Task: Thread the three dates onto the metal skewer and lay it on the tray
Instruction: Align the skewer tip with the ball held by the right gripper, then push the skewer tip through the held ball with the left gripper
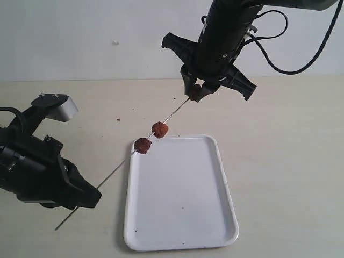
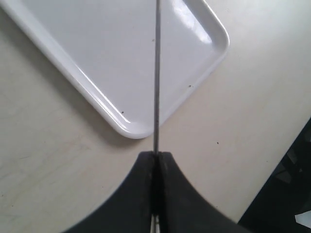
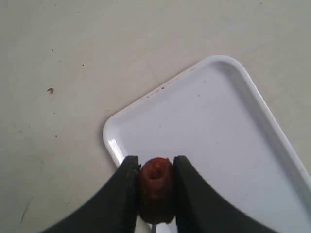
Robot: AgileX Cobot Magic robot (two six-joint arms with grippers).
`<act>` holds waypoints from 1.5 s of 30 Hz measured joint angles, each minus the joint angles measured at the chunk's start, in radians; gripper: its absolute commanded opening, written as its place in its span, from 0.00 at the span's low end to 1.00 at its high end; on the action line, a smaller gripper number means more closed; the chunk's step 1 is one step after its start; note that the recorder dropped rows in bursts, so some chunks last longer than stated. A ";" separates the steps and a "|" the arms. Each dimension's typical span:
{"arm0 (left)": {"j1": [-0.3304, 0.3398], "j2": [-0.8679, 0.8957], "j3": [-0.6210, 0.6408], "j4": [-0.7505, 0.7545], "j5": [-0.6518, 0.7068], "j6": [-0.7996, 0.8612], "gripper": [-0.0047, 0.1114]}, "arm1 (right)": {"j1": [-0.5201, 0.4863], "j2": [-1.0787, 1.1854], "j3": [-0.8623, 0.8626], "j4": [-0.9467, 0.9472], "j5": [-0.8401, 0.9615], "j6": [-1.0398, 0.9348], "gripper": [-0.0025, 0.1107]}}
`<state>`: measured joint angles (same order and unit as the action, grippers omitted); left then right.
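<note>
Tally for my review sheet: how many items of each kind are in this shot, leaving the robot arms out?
dates: 3
metal skewer: 1
tray: 1
Total: 5
</note>
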<state>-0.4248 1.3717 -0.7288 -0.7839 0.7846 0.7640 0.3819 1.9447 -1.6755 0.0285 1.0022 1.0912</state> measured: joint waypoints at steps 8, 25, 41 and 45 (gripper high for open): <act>0.000 0.029 0.000 -0.011 -0.006 -0.002 0.04 | 0.000 0.000 0.000 0.021 -0.002 0.000 0.24; 0.000 0.071 -0.051 -0.070 0.010 0.024 0.04 | 0.015 0.000 0.000 -0.043 -0.007 -0.005 0.24; 0.000 0.107 -0.086 -0.108 0.002 0.015 0.04 | 0.121 0.000 0.000 -0.192 -0.013 0.055 0.24; 0.000 0.107 -0.106 -0.108 -0.004 0.015 0.04 | 0.150 0.000 0.000 -0.199 -0.013 0.062 0.24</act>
<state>-0.4248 1.4787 -0.8348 -0.8916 0.7808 0.7793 0.5322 1.9447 -1.6755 -0.1702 0.9889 1.1534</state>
